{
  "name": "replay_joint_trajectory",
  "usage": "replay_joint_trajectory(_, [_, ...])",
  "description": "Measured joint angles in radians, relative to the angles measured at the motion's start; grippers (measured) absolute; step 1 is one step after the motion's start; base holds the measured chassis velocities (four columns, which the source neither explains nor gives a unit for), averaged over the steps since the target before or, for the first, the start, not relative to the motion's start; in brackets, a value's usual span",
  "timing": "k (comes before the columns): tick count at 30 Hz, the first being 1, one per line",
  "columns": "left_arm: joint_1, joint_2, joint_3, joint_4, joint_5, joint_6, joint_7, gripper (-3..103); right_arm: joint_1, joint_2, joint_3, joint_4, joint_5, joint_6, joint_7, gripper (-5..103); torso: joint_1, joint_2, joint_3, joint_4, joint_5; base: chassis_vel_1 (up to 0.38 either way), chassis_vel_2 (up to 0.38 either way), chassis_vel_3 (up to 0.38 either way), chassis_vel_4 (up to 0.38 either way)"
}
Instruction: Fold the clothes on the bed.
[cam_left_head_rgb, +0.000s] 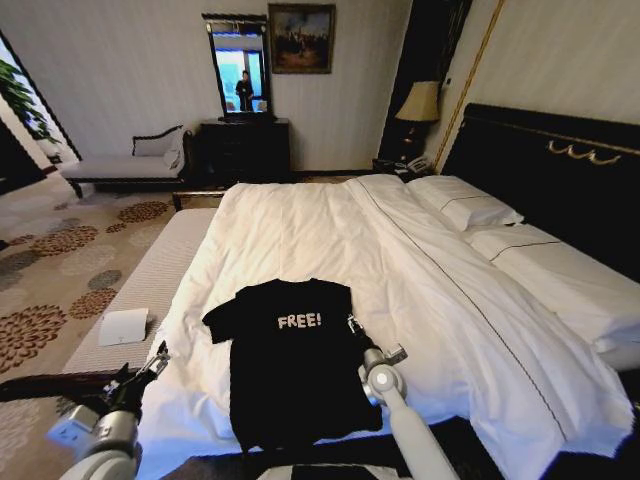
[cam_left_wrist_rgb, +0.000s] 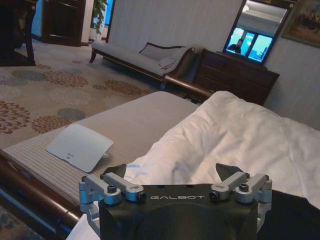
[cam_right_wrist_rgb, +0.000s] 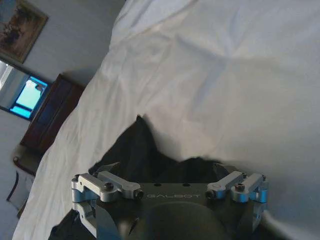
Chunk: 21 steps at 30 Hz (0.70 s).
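The clothes are one black T-shirt (cam_left_head_rgb: 290, 375) with white "FREE!" lettering, lying flat on the white duvet of the bed (cam_left_head_rgb: 330, 240) near its front edge. My right gripper (cam_left_head_rgb: 353, 327) is at the shirt's right sleeve. In the right wrist view this gripper (cam_right_wrist_rgb: 169, 169) is open, with the bunched black sleeve (cam_right_wrist_rgb: 137, 145) just ahead of its fingers. My left gripper (cam_left_head_rgb: 158, 360) hovers beside the bed's left edge, apart from the shirt. It (cam_left_wrist_rgb: 170, 172) is open over white duvet (cam_left_wrist_rgb: 235, 130), with a dark strip of the shirt (cam_left_wrist_rgb: 300, 215) off to one side.
A long striped bench (cam_left_head_rgb: 150, 275) runs along the bed's left side with a white sheet (cam_left_head_rgb: 123, 327) on it. White pillows (cam_left_head_rgb: 465, 205) and the dark headboard (cam_left_head_rgb: 560, 160) are at the right. A chaise (cam_left_head_rgb: 120, 165), dresser (cam_left_head_rgb: 245, 150) and lamp (cam_left_head_rgb: 420, 103) stand by the far wall.
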<state>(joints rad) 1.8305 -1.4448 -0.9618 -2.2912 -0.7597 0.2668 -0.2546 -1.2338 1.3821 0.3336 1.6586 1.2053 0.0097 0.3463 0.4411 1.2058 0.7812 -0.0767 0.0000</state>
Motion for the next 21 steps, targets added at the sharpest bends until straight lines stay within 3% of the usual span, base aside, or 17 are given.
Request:
replay_joint_trajectory(8, [-0.146,0.041,0.017,0.091,-0.053,0.053,-0.032,100,-0.061,-0.003,0.071,0.144,-0.062,0.046,0.024,100,0.000,0.000,0.000,-0.0004,-0.0005,0.000,0.000,0.000,0.000])
replay_joint_trajectory(13, [-0.291,0.074,0.095,0.237,-0.189,0.132,-0.059,100,-0.069,0.006,0.128,0.192,-0.105,0.081,0.056,100,0.000,0.000,0.000,-0.0009,-0.0003,0.000,0.000,0.000,0.000])
replay_joint_trajectory(15, [-0.306,0.071,0.100,0.270,-0.208,0.136,-0.058,100,-0.059,0.008,0.125,0.185,-0.122,0.089,0.060,100,0.000,0.000,0.000,-0.0010,-0.0002,0.000,0.000,0.000,0.000])
replay_joint_trajectory(17, [-0.335,0.058,0.100,0.326,-0.250,0.137,-0.055,100,-0.038,0.009,0.110,0.163,-0.144,0.099,0.062,100,0.000,0.000,0.000,0.0008,0.0000,0.000,0.000,0.000,0.000])
replay_joint_trajectory(21, [-0.406,0.056,0.113,0.403,-0.310,0.136,-0.055,100,-0.039,0.008,0.108,0.144,-0.161,0.112,0.062,100,0.000,0.000,0.000,-0.0002,-0.0002,0.000,0.000,0.000,0.000])
